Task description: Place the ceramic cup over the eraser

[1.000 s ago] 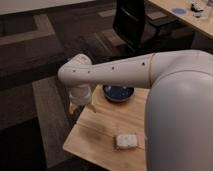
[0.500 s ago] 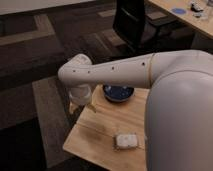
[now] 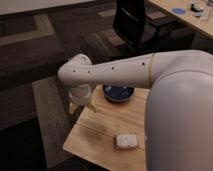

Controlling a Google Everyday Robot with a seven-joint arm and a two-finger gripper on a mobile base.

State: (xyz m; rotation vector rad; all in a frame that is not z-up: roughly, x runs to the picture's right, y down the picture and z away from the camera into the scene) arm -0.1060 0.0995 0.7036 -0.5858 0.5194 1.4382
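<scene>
Light wooden surface (image 3: 100, 135) on dark carpet: the plain white round ceramic cup (image 3: 80, 92) seems to sit under the end effector (image 3: 81, 100) at the far left corner, and you cannot tell whether that end effector is clamped on it. Bring it to the small flat rectangular eraser (image 3: 125, 141) near the front edge, well apart. Steer clear of the wide dark-blue bowl (image 3: 118, 93), and centre it over the block before lowering.
</scene>
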